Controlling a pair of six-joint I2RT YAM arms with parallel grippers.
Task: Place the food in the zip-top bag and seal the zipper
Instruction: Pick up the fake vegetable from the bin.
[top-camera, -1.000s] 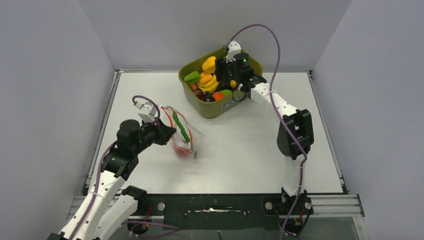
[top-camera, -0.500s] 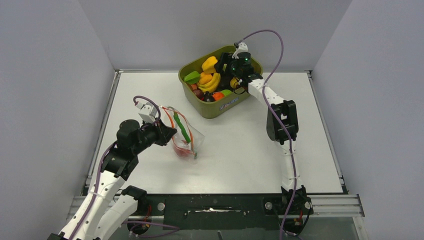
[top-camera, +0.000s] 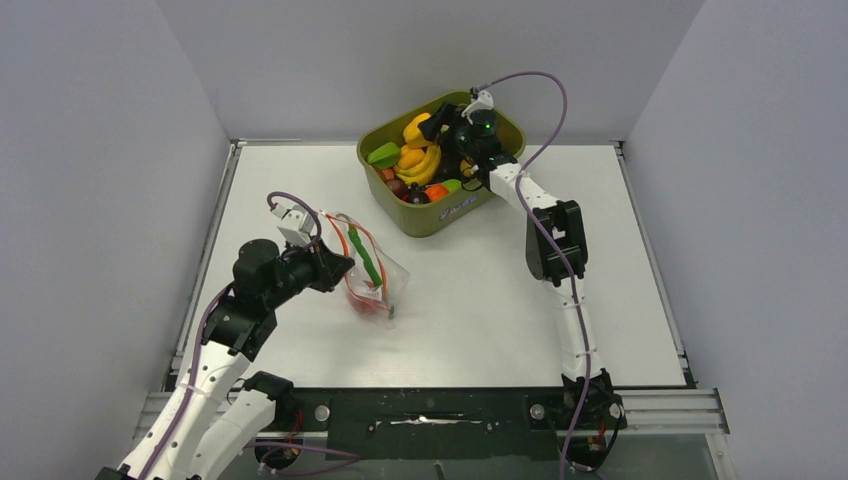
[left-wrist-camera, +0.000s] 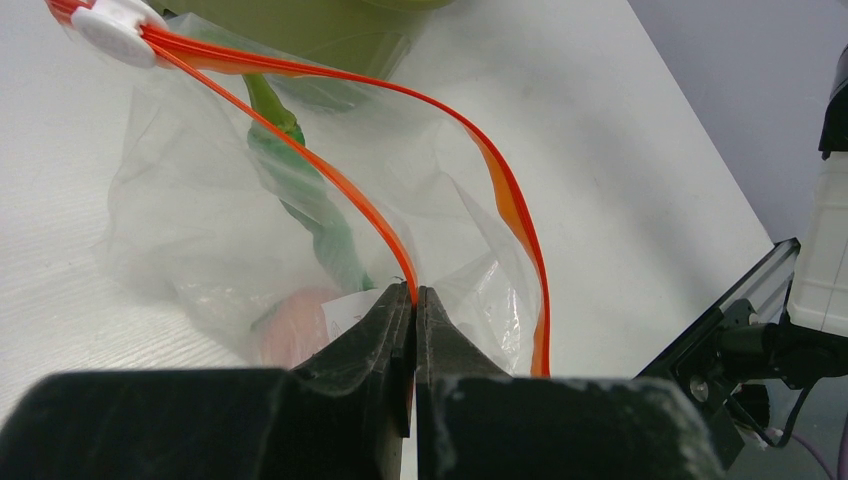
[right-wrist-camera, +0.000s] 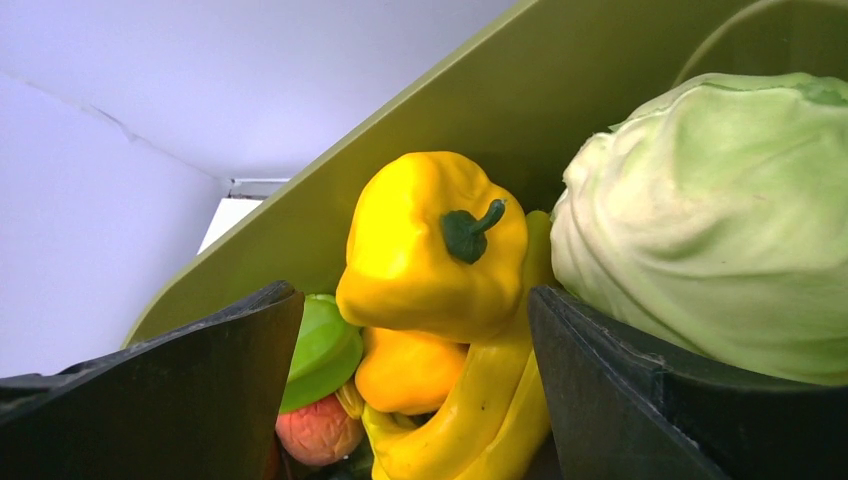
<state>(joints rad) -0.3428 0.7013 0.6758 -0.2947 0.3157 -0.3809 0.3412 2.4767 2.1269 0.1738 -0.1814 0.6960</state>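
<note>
The clear zip-top bag (top-camera: 372, 280) lies on the white table, its mouth held open. My left gripper (top-camera: 338, 268) is shut on the near side of its red-orange zipper strip (left-wrist-camera: 340, 190). Inside the bag I see a long green pod (left-wrist-camera: 300, 190) and a pink-red fruit (left-wrist-camera: 295, 325). My right gripper (top-camera: 448, 135) is open inside the olive-green tub (top-camera: 440, 215). Its fingers straddle a yellow pepper (right-wrist-camera: 430, 245) without touching it. A pale-green cabbage (right-wrist-camera: 715, 215) sits just right of the right finger. Bananas (right-wrist-camera: 480, 400) lie below the pepper.
The tub stands at the back centre, holding more toy food: a green piece (right-wrist-camera: 320, 350), a reddish fruit (right-wrist-camera: 318, 430), an orange one (top-camera: 436, 192). The white slider tab (left-wrist-camera: 115, 20) sits at the far end of the zipper. Walls enclose the table on three sides.
My right arm has stretched farther back and its gripper has moved left and down into the tub toward the yellow pepper. My left gripper and the bag have not moved.
</note>
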